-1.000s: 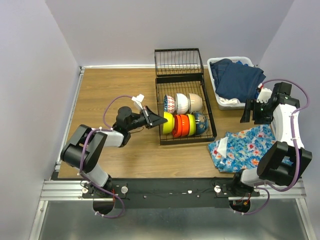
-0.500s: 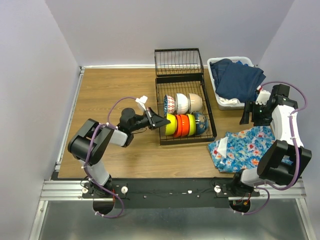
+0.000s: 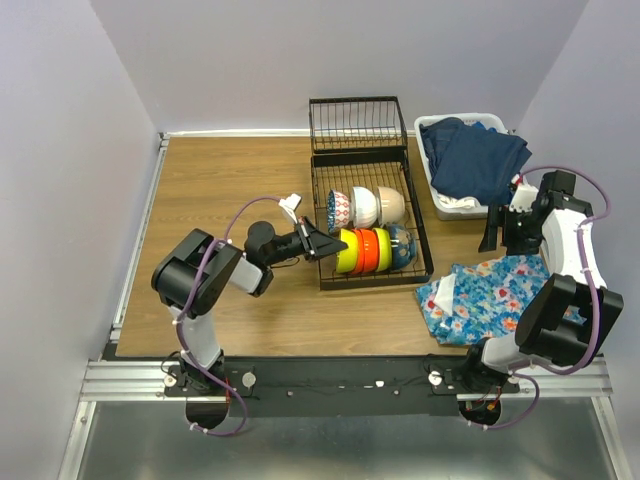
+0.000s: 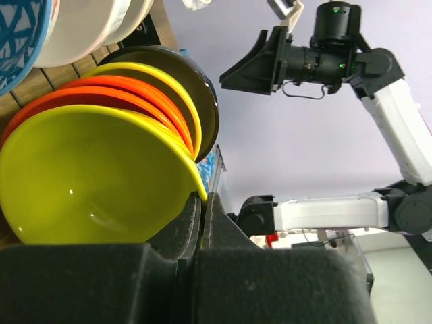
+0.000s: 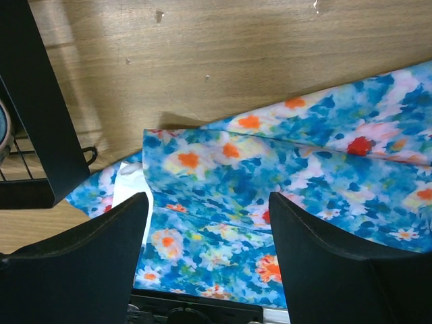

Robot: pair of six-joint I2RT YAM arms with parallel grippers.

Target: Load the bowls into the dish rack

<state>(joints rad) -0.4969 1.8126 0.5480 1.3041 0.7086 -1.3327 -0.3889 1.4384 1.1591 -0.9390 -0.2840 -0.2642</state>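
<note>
Wooden tabletop (image 3: 230, 180) between pale walls fills the overhead view. On it the black wire dish rack (image 3: 316, 215) runs away from the arms. The bowls (image 3: 368, 250) stand on edge in two rows in its flat near section: patterned blue, white and cream behind; lime, orange, yellow-green and dark blue in front. The left gripper (image 3: 325, 243) lies level, its tip at the rack's left side against the lime green bowl (image 3: 345, 250). The right gripper (image 3: 497, 228) hangs well apart from the rack, between a white tub (image 3: 440, 205) holding dark blue cloth (image 3: 478, 160) and a floral cloth (image 3: 490, 295).

From the left wrist, the jaws are pressed together with a bowl's rim between them. Their tips pinch the rim of the lime green bowl, and the orange bowls (image 4: 135, 91) sit just behind it.

From the right wrist, the fingers (image 5: 81, 263) stand wide apart and empty above the floral cloth.
</note>
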